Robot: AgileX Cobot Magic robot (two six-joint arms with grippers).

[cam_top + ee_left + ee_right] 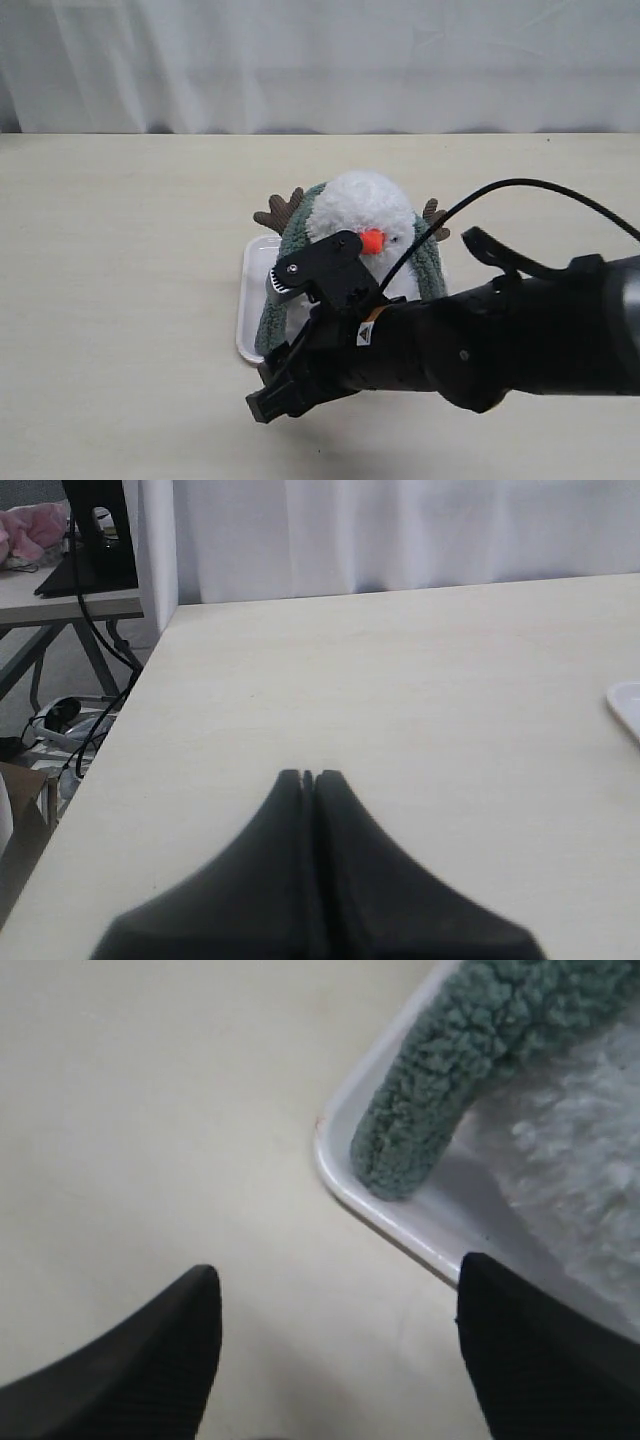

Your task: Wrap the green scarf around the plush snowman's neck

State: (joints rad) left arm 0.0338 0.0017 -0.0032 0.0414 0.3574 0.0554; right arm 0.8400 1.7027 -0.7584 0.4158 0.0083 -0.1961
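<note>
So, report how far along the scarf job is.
Done: the green scarf is draped behind the head of the plush snowman, hanging down both sides. In hand: the open right end effector hovers by one scarf end on the tray. Remaining: crossing the ends in front. The left end effector is shut.

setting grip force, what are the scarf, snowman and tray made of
The green scarf looks like fuzzy matte knit or fleece, by its curly nubbly pile. The plush snowman is fluffy white plush, long soft pile. The tray looks like smooth white plastic, with a sheen on its rounded rim.
</note>
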